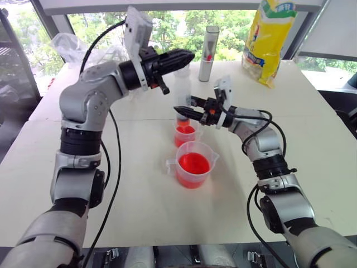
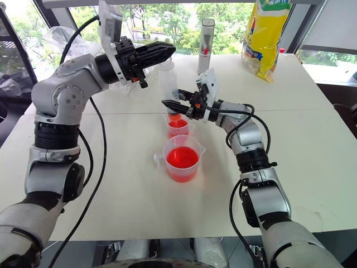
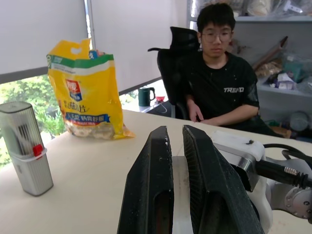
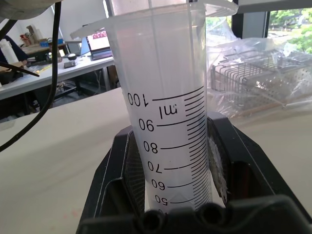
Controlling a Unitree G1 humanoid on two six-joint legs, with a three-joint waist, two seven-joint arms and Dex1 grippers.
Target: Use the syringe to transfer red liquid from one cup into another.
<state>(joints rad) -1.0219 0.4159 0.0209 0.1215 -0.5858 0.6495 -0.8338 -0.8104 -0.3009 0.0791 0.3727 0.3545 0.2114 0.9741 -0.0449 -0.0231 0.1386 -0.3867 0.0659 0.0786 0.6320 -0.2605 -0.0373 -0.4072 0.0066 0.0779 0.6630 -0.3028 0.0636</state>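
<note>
The right tool pinches the syringe, its two black fingers pressed against either side of the clear barrel at about mid-height. The syringe stands upright, its long axis vertical, with the tip pointing down into the small cup directly beneath this tool and the upper barrel rising above it. Black graduation marks run up the barrel, reading 50, 60, 70, 80, 90 and 100, with "ml" beside the top figure. The left tool sits above the right tool, level with the top of the syringe, its fingers pressed nearly together with only a thin slit between them; whether they grip the plunger cannot be told. The small cup holds red liquid, and the handled cup, nearer to the robot than the right tool, is also partly filled with it. Beyond the right tool on the tabletop stand a grey upright tube with a red mark and a yellow bag printed with characters too small to read. A person in a black shirt lettered "TREND" sits beyond the tabletop's right edge.
</note>
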